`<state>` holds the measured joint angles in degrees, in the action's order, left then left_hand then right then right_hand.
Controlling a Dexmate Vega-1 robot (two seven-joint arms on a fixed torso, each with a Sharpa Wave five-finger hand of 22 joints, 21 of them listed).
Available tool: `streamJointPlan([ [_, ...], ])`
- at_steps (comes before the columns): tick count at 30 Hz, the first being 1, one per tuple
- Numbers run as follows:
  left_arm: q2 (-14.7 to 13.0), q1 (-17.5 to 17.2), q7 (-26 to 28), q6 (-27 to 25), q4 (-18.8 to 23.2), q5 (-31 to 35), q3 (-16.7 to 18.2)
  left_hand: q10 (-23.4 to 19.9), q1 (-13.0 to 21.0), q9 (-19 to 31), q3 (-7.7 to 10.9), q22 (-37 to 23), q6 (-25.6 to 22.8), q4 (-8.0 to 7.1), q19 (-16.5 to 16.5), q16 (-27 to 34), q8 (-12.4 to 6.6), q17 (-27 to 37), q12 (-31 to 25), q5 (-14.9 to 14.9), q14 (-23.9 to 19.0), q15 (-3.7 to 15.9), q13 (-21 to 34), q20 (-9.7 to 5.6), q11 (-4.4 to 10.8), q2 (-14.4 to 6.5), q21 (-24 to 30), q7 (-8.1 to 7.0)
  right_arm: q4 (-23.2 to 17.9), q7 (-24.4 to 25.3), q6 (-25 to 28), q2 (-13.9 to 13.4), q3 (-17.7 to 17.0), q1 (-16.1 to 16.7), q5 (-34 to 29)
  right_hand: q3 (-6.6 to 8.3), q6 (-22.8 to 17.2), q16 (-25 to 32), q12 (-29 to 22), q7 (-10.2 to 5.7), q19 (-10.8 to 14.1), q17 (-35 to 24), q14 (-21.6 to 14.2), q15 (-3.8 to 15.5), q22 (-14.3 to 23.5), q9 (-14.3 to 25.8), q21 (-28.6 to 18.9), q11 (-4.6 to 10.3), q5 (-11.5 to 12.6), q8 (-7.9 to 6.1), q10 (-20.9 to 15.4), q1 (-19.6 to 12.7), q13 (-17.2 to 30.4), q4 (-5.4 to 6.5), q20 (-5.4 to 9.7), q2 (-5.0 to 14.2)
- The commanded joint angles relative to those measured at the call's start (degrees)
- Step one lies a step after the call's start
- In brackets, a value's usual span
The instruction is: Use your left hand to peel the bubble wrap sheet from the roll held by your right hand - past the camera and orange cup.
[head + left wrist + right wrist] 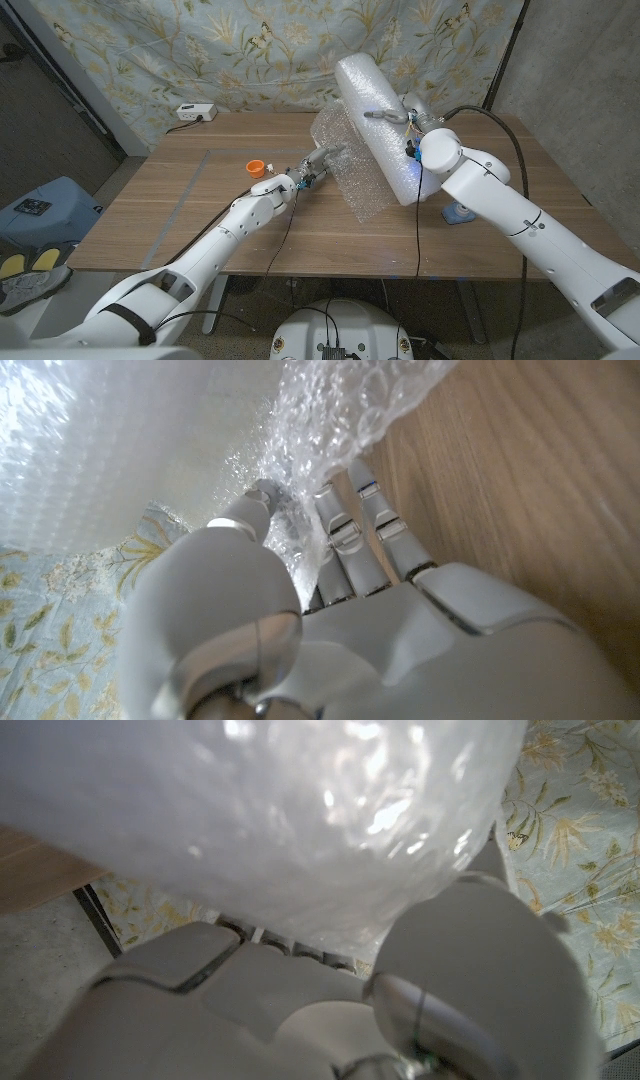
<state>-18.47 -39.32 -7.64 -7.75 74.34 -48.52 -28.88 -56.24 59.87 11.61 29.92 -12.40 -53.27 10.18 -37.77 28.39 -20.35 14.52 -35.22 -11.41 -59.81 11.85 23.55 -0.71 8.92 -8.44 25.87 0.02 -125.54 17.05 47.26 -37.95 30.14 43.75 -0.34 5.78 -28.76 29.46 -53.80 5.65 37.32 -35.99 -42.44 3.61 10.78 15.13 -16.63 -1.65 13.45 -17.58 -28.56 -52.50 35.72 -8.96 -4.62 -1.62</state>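
Bubble wrap roll (378, 125) is the landmark: my right hand (408, 122) is wrapped around it (fingers across its front in the head view), holding it tilted above the table (180, 215), its lower end down near the wood. A loose sheet (342, 165) hangs off the roll's side toward my left arm. My left hand (318, 165) is at that sheet's edge; from the left wrist, thumb and fingers (345, 540) are pinched together on the crinkled plastic. From the right wrist, the roll (270, 815) presses against my palm. An orange cup (257, 168) stands on the table, well off from the roll, just beyond my left forearm.
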Motion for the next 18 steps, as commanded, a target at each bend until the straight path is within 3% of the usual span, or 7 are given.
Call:
streamJointPlan([
  [1,-2.7,0.3,-1.9,-4.5,3.0,-1.9,0.0,-0.7,0.7,0.3,-0.14,-0.2,-1.1,-0.24,0.2,-0.1,0.11,0.2,-0.6,0.3,-0.4,-0.17,0.5,-0.13,0.51,0.1,0.4,0.78,0.6,0.2,-1.7,-2.2,-2.7,0.7,6.7,1.67,-0.3,-0.1,-0.5,0.45,0.1,-0.2,-1.1,3.19,0.3,0.2,0.0,-0.12,-0.3,0.08,-0.1,-5.6,2.6,1.12,-0.16,6.00],
  [4,-3.3,0.3,-2.3,-5.3,3.7,-2.3,0.1,-0.8,0.7,0.3,-0.16,-0.2,-1.1,-0.31,0.2,-0.2,0.17,0.2,-0.7,0.3,-0.4,-0.16,0.6,-0.17,0.50,0.2,0.5,0.79,0.8,0.2,-2.2,-2.5,-3.5,1.0,8.4,1.70,-0.3,-0.1,-0.5,0.49,0.2,-0.3,-1.1,3.12,0.3,0.2,0.0,-0.30,-0.4,0.13,-0.1,-5.6,2.6,1.10,-0.12,6.02],
  [9,-4.1,0.3,-2.8,-6.1,4.4,-3.1,0.3,-0.5,0.8,0.3,-0.19,-0.2,-1.2,-0.41,0.3,-0.3,0.25,0.2,-0.7,0.3,-0.4,-0.30,0.9,-0.18,0.44,0.2,0.6,0.76,2.6,-1.5,-5.4,-1.9,-7.9,2.7,15.5,1.73,-0.4,-0.1,-0.4,0.54,0.2,-0.5,-1.1,3.12,0.3,0.2,0.1,-0.06,-0.6,0.23,-0.1,-5.5,2.5,1.11,-0.14,6.09],
  [18,-4.2,1.5,-5.6,-7.0,2.9,-4.1,0.0,-0.4,0.9,0.4,-0.26,-0.2,-1.0,-0.49,0.5,-0.4,0.46,0.4,-0.8,0.3,-0.3,-0.33,1.2,-0.19,0.58,0.2,0.8,0.77,4.4,-0.9,-7.2,-2.4,-9.4,2.7,21.3,1.83,-0.4,-0.2,-0.2,0.62,0.1,-0.7,-1.1,3.04,0.3,0.3,0.1,-0.40,-0.9,0.40,0.1,-5.6,2.2,1.01,-0.18,6.15],
])
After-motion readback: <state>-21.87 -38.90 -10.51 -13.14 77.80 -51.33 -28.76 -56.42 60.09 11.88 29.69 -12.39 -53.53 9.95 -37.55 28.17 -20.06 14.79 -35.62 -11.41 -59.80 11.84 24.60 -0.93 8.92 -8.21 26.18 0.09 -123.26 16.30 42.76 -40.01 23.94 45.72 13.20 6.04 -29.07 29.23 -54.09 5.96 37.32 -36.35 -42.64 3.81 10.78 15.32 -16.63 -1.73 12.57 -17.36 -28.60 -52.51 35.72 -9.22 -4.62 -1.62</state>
